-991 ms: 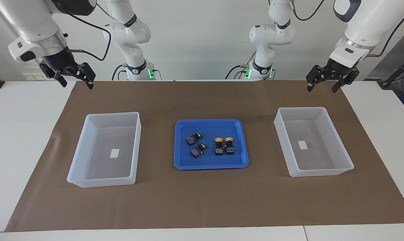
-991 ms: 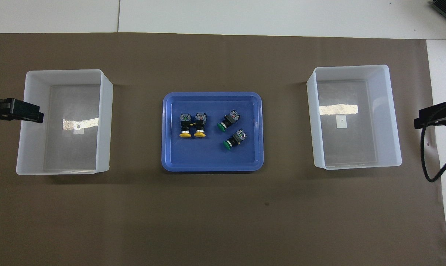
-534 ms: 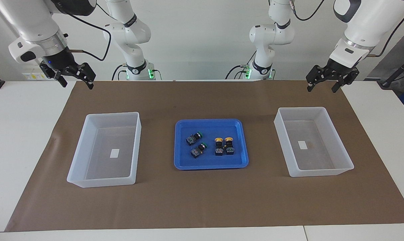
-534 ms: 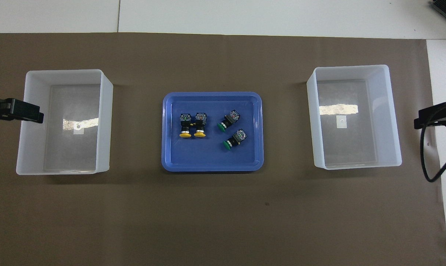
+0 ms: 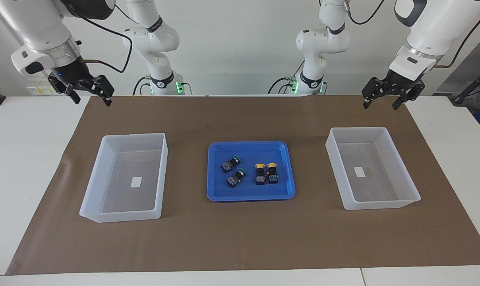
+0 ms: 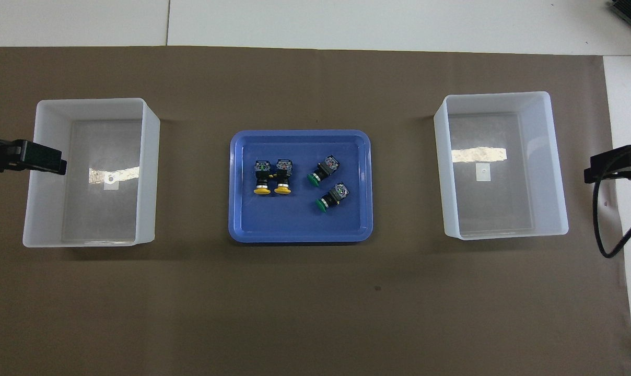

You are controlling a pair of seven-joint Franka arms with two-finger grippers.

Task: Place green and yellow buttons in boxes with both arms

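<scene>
A blue tray (image 5: 289, 174) sits in the middle of the bench (image 5: 25, 159), on a brown mat (image 5: 240, 238), and all four buttons lie on their sides in it. The two yellow buttons (image 5: 265, 173) lie touching side by side toward the left arm's end of the tray, caps pointing toward the robots. The two green buttons (image 5: 233, 171) lie apart from each other toward the right arm's end, one (image 5: 229, 163) nearer to the robots than the other (image 5: 235, 178). A clear white box (image 5: 409, 186) stands on the mat toward the left arm's end, well apart from the tray, with only a small white label inside. A matching box (image 5: 91, 190) stands toward the right arm's end, also holding only a label. The left tool (image 5: 381, 103) hangs in the air above the mat at its own end of the bench, its fingers spread and holding nothing. The right tool (image 5: 92, 100) hangs likewise above the mat at its own end, fingers apart and holding nothing.
</scene>
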